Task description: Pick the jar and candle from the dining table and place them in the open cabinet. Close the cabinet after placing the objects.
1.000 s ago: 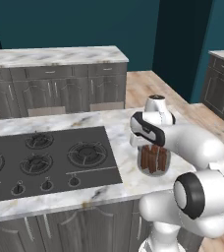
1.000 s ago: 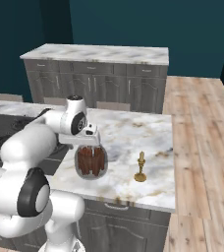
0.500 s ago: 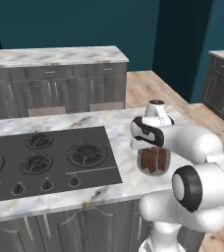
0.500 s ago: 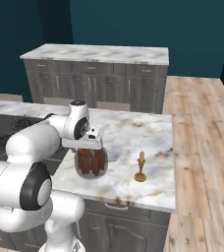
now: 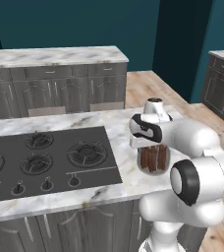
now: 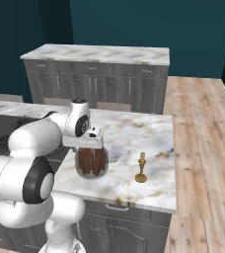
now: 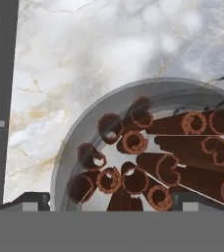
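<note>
The hand (image 6: 87,146) hangs directly over the jar (image 6: 91,162), pointing straight down, its fingers spread wide apart with one outside the jar's mouth and the other over it. In the hand view the two dark fingertips (image 7: 33,201) sit at either side of the jar's left rim, and whether they touch the glass cannot be told; the jar stands on the counter (image 6: 134,133), not lifted. The jar (image 7: 148,152) is round, clear-walled and packed with reddish-brown rolled sticks standing on end. In the left base view the hand (image 5: 146,143) covers the top of the jar (image 5: 153,160), which stands on the marble just beside the right edge of the black cooktop (image 5: 45,157). The candle (image 6: 141,168) stands upright in its small gold holder on the same counter, near the jar on the side away from the cooktop, apart from it.
</note>
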Available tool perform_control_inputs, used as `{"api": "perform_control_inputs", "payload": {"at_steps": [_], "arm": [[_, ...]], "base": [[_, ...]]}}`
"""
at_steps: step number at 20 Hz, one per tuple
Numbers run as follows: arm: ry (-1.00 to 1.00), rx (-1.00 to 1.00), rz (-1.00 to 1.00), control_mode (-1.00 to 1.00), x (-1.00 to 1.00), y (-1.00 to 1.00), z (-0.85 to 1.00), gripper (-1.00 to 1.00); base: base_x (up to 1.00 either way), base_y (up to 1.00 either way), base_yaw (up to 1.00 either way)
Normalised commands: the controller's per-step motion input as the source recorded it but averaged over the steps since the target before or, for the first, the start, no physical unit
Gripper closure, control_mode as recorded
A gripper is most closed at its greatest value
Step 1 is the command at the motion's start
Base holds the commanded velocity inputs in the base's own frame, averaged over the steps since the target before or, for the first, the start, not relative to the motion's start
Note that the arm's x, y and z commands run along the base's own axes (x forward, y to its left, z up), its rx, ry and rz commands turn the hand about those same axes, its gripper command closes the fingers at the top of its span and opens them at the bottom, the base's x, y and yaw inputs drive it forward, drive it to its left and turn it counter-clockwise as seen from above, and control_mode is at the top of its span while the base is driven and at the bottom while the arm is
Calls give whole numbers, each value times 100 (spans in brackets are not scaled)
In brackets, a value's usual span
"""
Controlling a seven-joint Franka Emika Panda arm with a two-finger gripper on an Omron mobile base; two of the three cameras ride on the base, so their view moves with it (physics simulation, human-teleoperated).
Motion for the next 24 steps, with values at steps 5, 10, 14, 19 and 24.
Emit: {"api": "perform_control_inputs", "payload": {"at_steps": [5,10,14,19,24], "arm": [[7,0,0,-100,0,1,-17,100],[1,0,0,-100,0,0,-1,100],[0,0,2,-100,0,8,0,100],[-8,-2,15,-100,-2,26,23,100],[-16,0,37,-100,0,16,82,100]], "base": [[0,0,0],[0,0,0],[0,0,0],[0,0,0],[0,0,0]]}}
